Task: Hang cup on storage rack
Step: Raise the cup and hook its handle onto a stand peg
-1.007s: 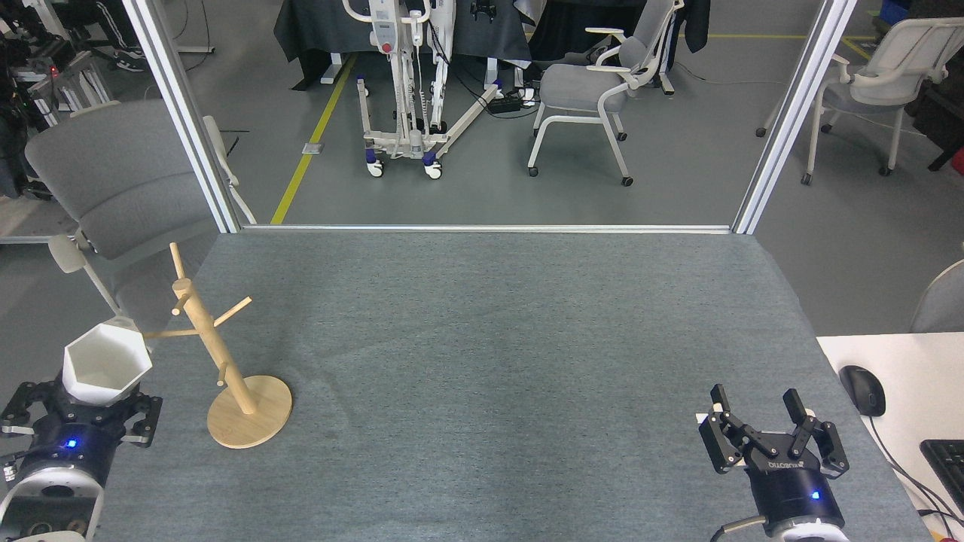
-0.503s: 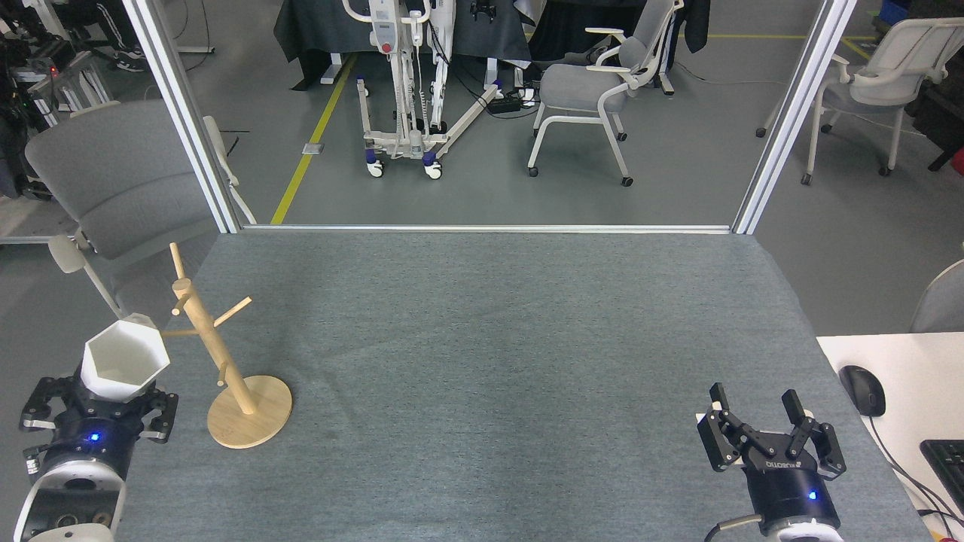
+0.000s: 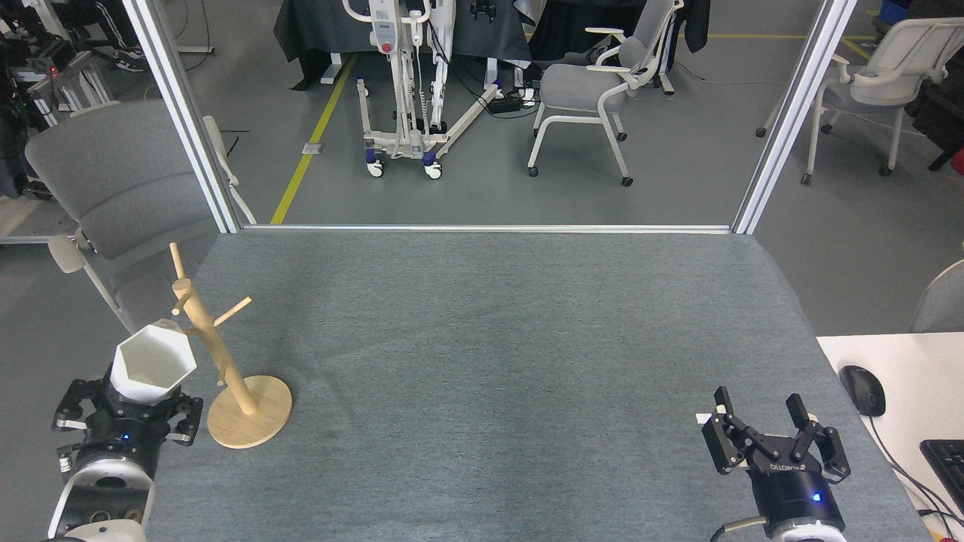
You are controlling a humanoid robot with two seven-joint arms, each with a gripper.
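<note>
Beside the storage rack (image 3: 226, 369), left jaws grip the cup (image 3: 153, 366) — right jaws spread.

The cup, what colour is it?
White all over, the cup shows best in the head view, held in the left end effector.

matt white cup (image 3: 153, 366); pale smooth wood rack (image 3: 218, 360); grey felt-like table cover (image 3: 497, 339).

My left gripper (image 3: 126, 403) clamps the cup (image 3: 153, 364), a white hexagonal faceted piece, mouth up, right against the storage rack's (image 3: 218, 361) slanted bamboo pole. The rack stands on its round disc base near the table's left edge.
</note>
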